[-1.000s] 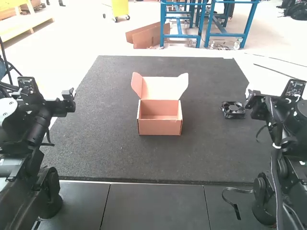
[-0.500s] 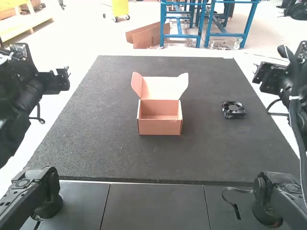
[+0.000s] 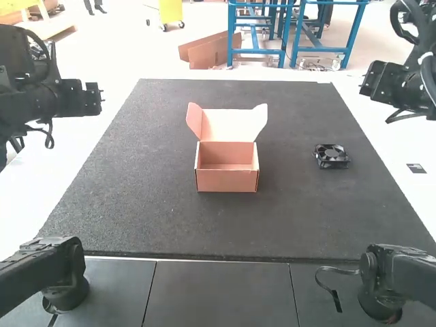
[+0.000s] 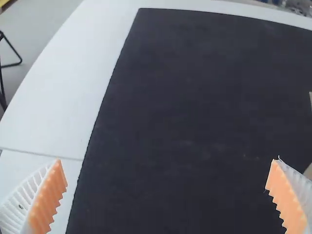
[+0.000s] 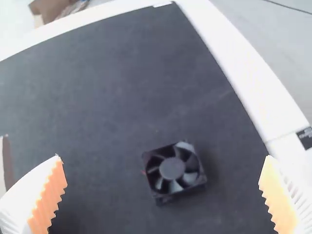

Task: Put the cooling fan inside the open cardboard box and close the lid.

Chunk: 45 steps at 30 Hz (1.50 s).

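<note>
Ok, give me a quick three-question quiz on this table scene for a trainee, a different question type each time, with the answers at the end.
1. True or false: the cooling fan already lies inside the cardboard box.
2. The box's lid is: A) shut flat; B) open, standing up at the far side; C) missing.
3. Fill in: the cooling fan lies on the black mat on the ____ arm's side of the box.

Key: 1 false, it lies on the black mat, apart from the box. 2 B. 3 right.
</note>
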### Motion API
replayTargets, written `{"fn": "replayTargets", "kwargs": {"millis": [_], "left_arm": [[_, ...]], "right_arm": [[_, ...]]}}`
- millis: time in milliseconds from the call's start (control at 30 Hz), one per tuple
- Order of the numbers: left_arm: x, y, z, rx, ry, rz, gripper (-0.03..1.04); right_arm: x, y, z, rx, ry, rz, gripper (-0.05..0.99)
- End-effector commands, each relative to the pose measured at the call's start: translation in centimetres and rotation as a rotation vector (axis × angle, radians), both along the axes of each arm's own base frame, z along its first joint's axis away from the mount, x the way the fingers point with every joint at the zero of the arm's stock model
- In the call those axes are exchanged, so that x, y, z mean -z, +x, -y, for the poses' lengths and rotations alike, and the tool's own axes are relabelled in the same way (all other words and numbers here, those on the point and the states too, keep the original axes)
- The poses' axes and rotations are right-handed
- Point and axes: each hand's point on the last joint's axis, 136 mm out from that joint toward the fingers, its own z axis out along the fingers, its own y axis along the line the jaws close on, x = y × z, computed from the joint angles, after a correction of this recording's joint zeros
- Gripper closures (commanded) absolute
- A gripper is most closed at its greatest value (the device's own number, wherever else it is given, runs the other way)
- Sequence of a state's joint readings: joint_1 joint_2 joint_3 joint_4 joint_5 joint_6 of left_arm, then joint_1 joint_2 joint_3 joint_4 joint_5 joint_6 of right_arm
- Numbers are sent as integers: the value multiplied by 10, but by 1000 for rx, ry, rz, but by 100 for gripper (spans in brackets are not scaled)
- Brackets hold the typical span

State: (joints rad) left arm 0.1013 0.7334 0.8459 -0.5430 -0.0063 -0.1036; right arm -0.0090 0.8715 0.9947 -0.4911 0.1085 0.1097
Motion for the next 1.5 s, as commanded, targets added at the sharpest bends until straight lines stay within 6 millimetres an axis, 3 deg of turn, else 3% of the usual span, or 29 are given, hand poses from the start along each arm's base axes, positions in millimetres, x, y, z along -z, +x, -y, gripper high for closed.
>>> {"fn": "replayTargets", "kwargs": {"millis": [0, 200, 400, 600, 733, 900, 1033, 1467], "left_arm": [[6, 5, 3, 8, -16, -73, 4], [9, 10, 2, 17, 0, -142, 4], [25, 16, 3, 35, 18, -231, 4], [20, 17, 9, 69, 54, -232, 4], [19, 19, 13, 85, 61, -228, 4], [21, 24, 18, 101, 62, -232, 4], [22, 29, 19, 104, 62, -228, 4], [23, 39, 19, 105, 60, -230, 4]], "right_arm": [[-3, 13, 3, -7, -24, -39, 3], [16, 30, 13, -7, -64, -164, 3], [71, 39, 30, -47, -140, -404, 3], [97, 51, 46, -160, -237, -517, 4], [123, 58, 50, -204, -213, -605, 4], [132, 73, 50, -193, -176, -622, 4], [151, 86, 48, -151, -76, -667, 4], [196, 120, 61, -105, -31, -768, 4]]}}
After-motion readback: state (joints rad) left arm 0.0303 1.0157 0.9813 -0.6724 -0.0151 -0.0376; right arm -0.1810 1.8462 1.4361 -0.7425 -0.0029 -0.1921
